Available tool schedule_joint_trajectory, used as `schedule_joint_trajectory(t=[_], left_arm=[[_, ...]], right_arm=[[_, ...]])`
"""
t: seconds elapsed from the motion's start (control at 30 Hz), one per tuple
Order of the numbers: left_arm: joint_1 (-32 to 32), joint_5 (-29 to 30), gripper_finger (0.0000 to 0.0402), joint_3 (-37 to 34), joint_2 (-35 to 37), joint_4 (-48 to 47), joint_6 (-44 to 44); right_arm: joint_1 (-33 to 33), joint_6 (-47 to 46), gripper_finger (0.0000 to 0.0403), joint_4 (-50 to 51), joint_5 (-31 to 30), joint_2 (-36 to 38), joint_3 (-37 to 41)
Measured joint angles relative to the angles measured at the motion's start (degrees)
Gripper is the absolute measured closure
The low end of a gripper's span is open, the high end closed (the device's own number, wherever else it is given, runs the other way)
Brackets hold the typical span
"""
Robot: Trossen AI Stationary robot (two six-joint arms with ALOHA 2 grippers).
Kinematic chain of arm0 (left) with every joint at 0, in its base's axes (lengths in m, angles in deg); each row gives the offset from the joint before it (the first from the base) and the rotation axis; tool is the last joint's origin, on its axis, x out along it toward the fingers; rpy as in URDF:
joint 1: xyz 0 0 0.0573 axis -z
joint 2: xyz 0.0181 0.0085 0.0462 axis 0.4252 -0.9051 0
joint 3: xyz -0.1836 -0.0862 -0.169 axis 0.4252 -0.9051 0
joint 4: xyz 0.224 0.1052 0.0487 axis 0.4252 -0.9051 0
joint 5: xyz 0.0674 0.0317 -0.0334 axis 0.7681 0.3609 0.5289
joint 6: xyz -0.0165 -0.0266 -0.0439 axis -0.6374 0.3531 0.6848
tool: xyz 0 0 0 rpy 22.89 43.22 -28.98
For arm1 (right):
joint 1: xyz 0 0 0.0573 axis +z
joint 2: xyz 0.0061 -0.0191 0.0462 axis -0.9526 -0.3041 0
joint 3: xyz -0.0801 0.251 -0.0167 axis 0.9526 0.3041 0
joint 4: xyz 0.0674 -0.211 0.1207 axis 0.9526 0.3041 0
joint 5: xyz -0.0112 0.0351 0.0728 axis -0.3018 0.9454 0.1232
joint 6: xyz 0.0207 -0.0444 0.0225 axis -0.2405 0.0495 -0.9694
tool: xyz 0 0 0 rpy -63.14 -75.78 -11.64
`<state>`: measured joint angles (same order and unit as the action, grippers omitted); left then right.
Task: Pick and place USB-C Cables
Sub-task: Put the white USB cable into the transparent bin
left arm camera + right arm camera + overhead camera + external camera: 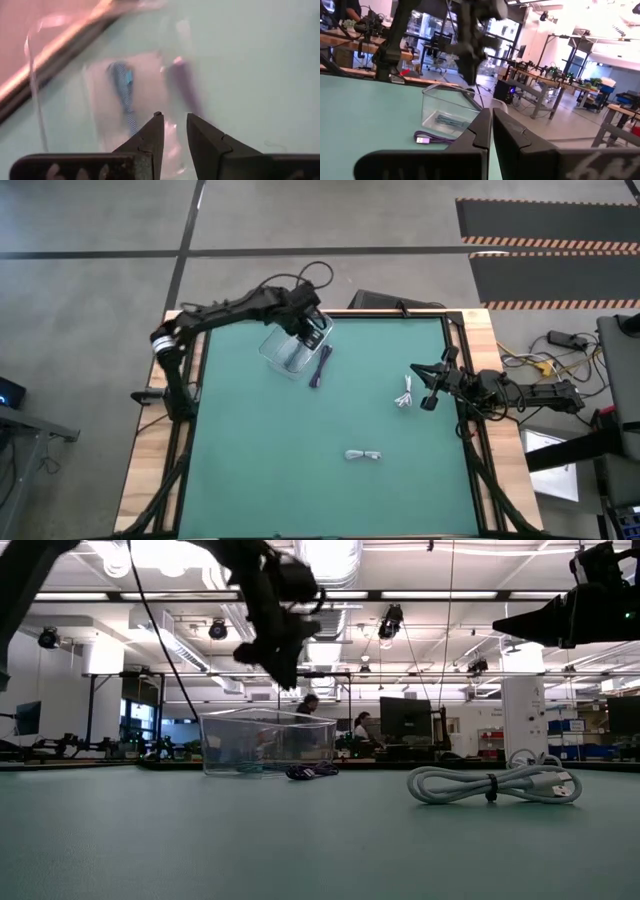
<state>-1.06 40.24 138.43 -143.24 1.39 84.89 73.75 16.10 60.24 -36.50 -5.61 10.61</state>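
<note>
Green table (330,470) w/ wood edges, big open lab behind, people at desks far back. Clear box (293,352) by far edge, a little left of centre, teal cable (124,92) inside; purple cable (319,367) just beside it on the mat. Two white cables: (405,392) by right gripper (428,385), fingers pressed together; (363,454) mid-table. Left gripper (311,327) above box, slightly spread, empty.

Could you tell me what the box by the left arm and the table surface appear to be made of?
The box looks like clear, glossy hard plastic: the room behind shows through its walls, and its rims catch highlights. The table surface looks like a matte green mat, perhaps rubber or vinyl: an even colour with only a soft sheen in the low view. Its border appears to be bare pale wood.
</note>
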Motion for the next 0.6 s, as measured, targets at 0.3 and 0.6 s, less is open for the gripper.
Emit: schedule_joint_trajectory(t=[0.3,0.6], left_arm=[[12.65,2.15,0.0335,-12.81,13.10,21.20,-2.89],[21.76,2.31,0.0335,-27.83,22.81,39.64,-7.89]], right_arm=[[0.00,-3.33,0.0394,0.47,0.06,-0.50,0.00],[0.00,-6.82,0.0394,0.32,0.04,-0.74,0.00]])
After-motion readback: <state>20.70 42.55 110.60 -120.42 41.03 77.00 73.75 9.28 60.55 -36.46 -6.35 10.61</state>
